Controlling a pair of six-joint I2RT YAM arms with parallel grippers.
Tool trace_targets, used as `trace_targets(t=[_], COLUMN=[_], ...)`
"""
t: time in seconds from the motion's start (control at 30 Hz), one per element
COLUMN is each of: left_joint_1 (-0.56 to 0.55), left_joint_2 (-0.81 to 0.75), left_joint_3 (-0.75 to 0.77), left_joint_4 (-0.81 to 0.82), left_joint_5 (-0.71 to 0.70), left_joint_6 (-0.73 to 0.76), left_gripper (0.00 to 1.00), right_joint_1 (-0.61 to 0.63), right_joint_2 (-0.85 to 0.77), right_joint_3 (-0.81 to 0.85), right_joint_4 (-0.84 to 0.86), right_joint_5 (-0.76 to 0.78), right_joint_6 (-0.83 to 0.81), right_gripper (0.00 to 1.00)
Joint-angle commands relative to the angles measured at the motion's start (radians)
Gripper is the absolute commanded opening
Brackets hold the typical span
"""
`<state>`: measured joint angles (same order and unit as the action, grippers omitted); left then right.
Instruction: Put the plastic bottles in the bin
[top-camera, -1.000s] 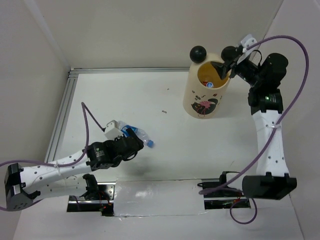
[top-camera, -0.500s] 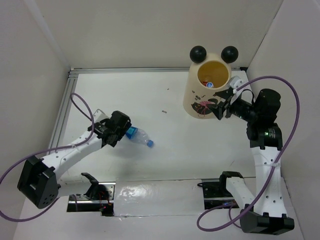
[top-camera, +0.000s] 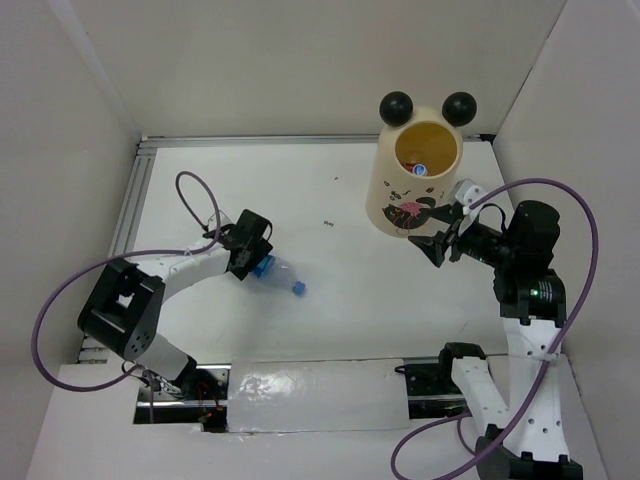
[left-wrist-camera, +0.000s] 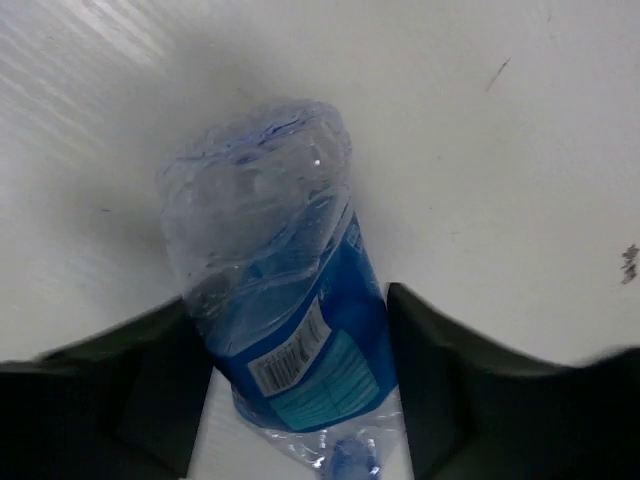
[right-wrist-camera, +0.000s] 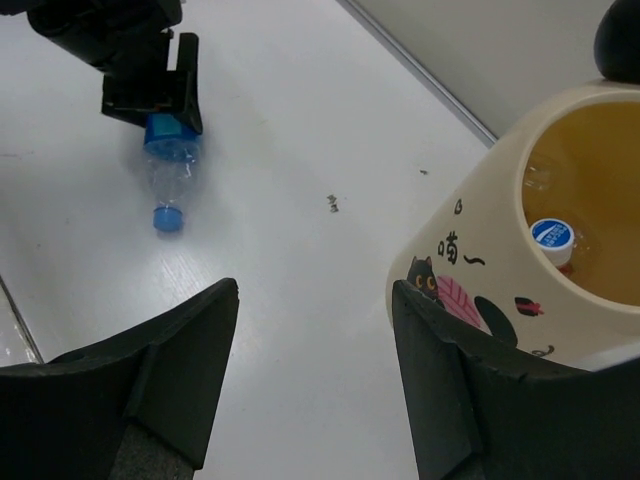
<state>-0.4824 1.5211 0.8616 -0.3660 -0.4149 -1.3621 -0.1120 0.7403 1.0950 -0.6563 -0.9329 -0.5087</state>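
Lying between spread fingers of left hand: 1 clear bottle; right hand released, empty.

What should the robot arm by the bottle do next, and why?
Probably close the left gripper on the plastic bottle. The bottle lies on the table between the open fingers, which sit either side of its blue label, so it looks ready to squeeze. Then it could lift it toward the bin.

clear bottle, blue label + blue cap; cream bin, yellowish inside, black ears, pink-black print, maybe cat; white surface.
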Motion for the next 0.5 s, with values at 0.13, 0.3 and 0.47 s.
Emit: trace_targets(t=[0.13, 0.3, 0.47], left_joint_1=[0.007, -0.002, -0.067], left_joint_2=[-0.001, -0.07, -0.209], left_joint_3=[0.071, 0.062, 0.155], left_joint_4=[0.081, 0.12, 0.264], left_joint_5=[0.004, 0.028, 0.1], left_joint_6=[0.072, 0.124, 0.27], left_gripper=[0.39, 0.22, 0.15], right_joint_1=[-0.026, -0.051, -0.06], right_joint_2=[-0.038, -0.056, -0.065], right_joint_3=[-0.034, -0.07, -0.081], right_joint_4=[-0.094, -0.141, -0.284], right_joint_5=[-0.014, -0.004, 0.061], right_joint_6=[-0.022, -0.036, -0.158], right_gripper=[0.57, 0.51, 0.25])
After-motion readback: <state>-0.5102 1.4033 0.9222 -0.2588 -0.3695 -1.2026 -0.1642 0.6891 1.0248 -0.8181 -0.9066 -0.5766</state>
